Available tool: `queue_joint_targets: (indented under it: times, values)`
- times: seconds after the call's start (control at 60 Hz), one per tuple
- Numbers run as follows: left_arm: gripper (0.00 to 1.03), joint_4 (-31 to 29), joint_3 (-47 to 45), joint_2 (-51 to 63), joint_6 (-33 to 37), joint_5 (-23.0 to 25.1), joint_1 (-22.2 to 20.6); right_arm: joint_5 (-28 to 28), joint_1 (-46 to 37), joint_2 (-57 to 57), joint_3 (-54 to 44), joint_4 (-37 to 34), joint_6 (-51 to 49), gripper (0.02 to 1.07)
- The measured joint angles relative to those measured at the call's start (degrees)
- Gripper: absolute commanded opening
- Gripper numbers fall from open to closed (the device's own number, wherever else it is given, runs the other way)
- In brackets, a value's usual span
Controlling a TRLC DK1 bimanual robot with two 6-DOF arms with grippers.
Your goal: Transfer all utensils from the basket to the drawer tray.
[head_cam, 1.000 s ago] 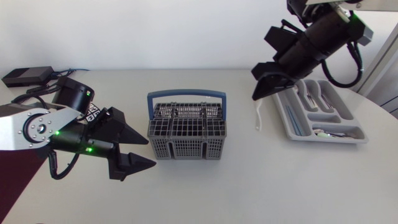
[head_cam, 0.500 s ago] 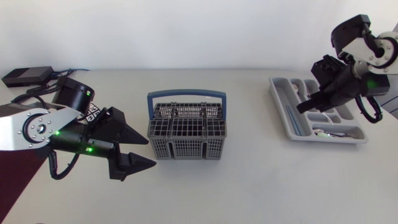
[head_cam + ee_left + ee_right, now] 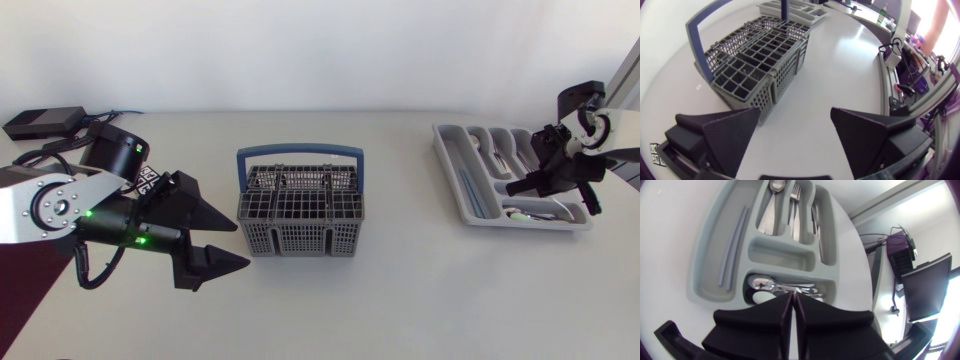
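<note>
L gripper [image 3: 243, 244] stood wide by basket [image 3: 300, 240]; R gripper [image 3: 792, 300] closed on a white utensil, over tray [image 3: 703, 265]; we judged cutlery [image 3: 771, 215] stiff, light, slick: grip mid-handle

The left arm [image 3: 60, 210], at the left of the frame, has a silver-grey link with a round plate ringed by small dark screws, set between black joints. Small green lights glow on it (one also on the black cylinder behind). A looped cable [image 3: 92, 272], black, hangs under it, and a black-and-white patterned tag [image 3: 150, 181] sits near the wrist. The left pincer [image 3: 240, 243] is matte black: two broad wedges tapering to points, finely grained in the left wrist view. The right arm [image 3: 592, 125], at the right edge, shows a pale link, black housings and a thin dark cable [image 3: 597, 197]. The right pincer [image 3: 513, 187] is the same matte black, blocky at its base.
</note>
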Motion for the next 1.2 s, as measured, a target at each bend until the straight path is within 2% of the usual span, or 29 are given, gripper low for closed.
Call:
queue_joint_targets:
  times: [0.167, 0.2, 0.233, 0.25, 0.267, 0.3, 0.367, 0.467, 0.5, 0.7, 0.867, 1.0, 1.2]
  values:
    - [0.98, -0.39, 0.0, -0.81, -0.2, -0.17, -0.07, 1.03, -2.23, 5.7, 0.17, 5.46, -1.25, 0.08]
    - [0.98, -0.44, 0.0, -0.92, -0.2, -0.17, -0.07, 1.14, -2.47, 6.43, 0.17, 5.99, -1.42, 0.17]
    - [0.98, -0.46, 0.0, -1.01, -0.22, -0.2, -0.07, 1.18, -2.49, 6.93, 0.17, 6.19, -1.44, 0.33]
    - [0.98, -0.46, 0.0, -1.03, -0.22, -0.22, -0.07, 1.16, -2.49, 7.04, 0.17, 6.21, -1.44, 0.37]
    - [0.98, -0.46, 0.0, -1.07, -0.24, -0.31, -0.07, 1.16, -2.47, 7.19, 0.17, 6.23, -1.44, 0.45]
    - [0.98, -0.46, 0.0, -1.18, -0.39, -0.39, -0.07, 1.14, -2.47, 7.32, 0.17, 6.25, -1.44, 0.5]
    - [0.98, -0.46, 0.0, -1.36, -0.42, -0.61, -0.07, 1.11, -2.34, 7.32, 0.15, 6.47, -1.44, 0.53]
    - [0.98, -0.48, 0.0, -1.62, -0.61, -1.01, -0.17, 0.92, -2.08, 6.84, -0.28, 7.1, -1.44, 0.94]
    - [0.98, -0.48, 0.0, -1.77, -0.66, -1.29, -0.22, 0.77, -1.97, 6.21, -0.87, 7.19, -1.42, 0.99]
    - [0.98, -0.52, 0.0, -2.51, -1.4, -1.9, 0.52, -2.01, -1.05, -1.11, -3.93, 7.28, -1.4, 1.02]
    - [0.98, -0.61, 0.0, -2.51, -1.51, -2.56, 2.12, -7.02, 1.95, -11.19, -7.58, 7.54, -1.4, 1.02]
    - [0.98, -0.44, 0.13, -2.51, -1.77, -3.26, 3.85, -13.03, 7.91, -19.41, -11.69, 7.41, -1.4, 1.02]
    - [0.98, 1.16, 1.42, -1.92, -3.26, -4.2, 6.27, -17.18, 18.58, -23.91, -15.98, 6.12, -0.96, 1.02]
